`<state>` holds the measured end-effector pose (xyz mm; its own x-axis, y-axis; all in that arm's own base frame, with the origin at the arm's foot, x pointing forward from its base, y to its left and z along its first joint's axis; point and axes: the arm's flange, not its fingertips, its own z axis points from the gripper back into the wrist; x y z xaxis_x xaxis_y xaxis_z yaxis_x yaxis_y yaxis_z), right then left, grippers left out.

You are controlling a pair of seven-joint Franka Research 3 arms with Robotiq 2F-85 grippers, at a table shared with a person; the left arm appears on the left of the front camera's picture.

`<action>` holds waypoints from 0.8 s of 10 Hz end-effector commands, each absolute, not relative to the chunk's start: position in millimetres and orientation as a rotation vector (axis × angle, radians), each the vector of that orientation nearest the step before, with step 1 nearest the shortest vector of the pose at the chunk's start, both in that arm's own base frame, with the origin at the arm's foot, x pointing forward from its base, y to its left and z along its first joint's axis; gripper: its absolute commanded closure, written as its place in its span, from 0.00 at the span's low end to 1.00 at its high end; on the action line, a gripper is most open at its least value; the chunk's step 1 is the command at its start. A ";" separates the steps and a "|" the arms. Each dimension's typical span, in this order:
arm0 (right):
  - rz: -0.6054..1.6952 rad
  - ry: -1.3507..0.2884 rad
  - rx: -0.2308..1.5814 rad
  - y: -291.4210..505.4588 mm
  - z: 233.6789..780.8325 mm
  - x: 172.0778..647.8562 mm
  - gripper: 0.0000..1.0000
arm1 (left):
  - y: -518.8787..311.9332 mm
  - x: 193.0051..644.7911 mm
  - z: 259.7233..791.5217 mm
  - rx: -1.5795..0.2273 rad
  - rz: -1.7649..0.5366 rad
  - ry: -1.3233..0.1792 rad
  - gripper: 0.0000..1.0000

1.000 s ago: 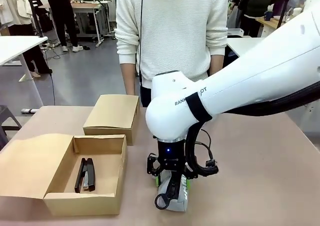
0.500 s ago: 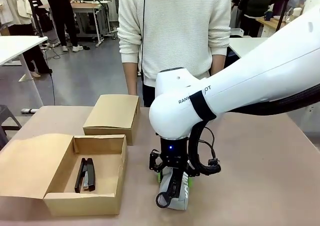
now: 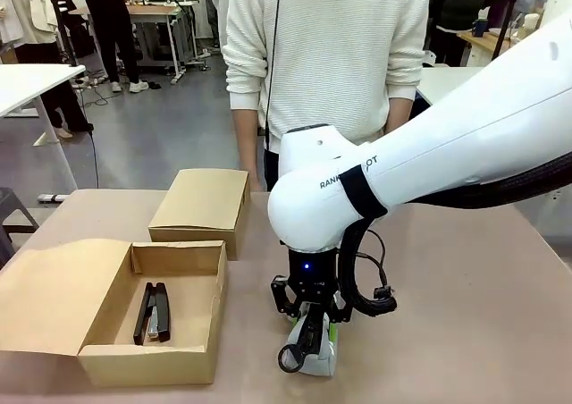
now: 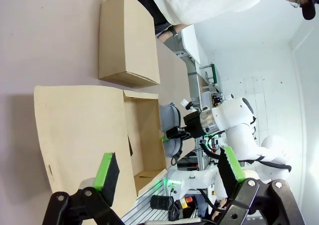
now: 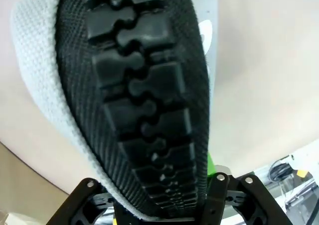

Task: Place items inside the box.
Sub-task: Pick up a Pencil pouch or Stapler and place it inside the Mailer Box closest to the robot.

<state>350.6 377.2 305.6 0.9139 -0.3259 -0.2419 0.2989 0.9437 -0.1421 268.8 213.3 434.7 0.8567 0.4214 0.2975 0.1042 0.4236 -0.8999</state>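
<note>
One second has made the difference: my right claw [image 3: 315,340] stood wide around the pouch [image 3: 323,359] and now it is closing on it, the grey sides pinched narrower between my pads. The right wrist view agrees, with the black zip running straight up out of my fingers. I cannot tell whether the pouch is off the tabletop [image 3: 465,315] yet. It sits near the near edge, about midway along, just right of the open box [image 3: 179,368]. Once the grasp is made, I judge that what is left is a lift, a short carry left over the box wall, and a drop beside what already lies inside. My left claw [image 4: 169,168] hangs released, gripping nothing.

The count:
- One pouch, in my right claw.
- One stapler [image 3: 152,312], lying in the open box.
- Two boxes: the open one at the near left corner, and a shut box [image 3: 201,203] behind it toward the far edge.
- One person [image 3: 326,55], standing at the far edge.
</note>
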 end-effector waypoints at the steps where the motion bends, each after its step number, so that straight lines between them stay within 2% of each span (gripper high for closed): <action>1: -0.363 0.280 -0.130 371.1 298.1 339.9 1.00 | 213.0 268.0 435.4 -1.145 0.200 -0.555 0.00; 6: -0.377 0.260 -0.161 366.4 302.8 338.5 1.00 | 213.0 268.0 435.4 -1.145 0.200 -0.555 0.00; 8: -0.368 0.236 -0.162 364.0 323.3 334.6 1.00 | 213.0 268.0 435.4 -1.145 0.200 -0.555 0.00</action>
<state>343.2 369.9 310.6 0.9060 -0.3523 -0.2347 0.3165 0.9320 -0.1768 268.8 213.3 434.7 0.8567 0.4213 0.2975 0.1042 0.4235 -0.8999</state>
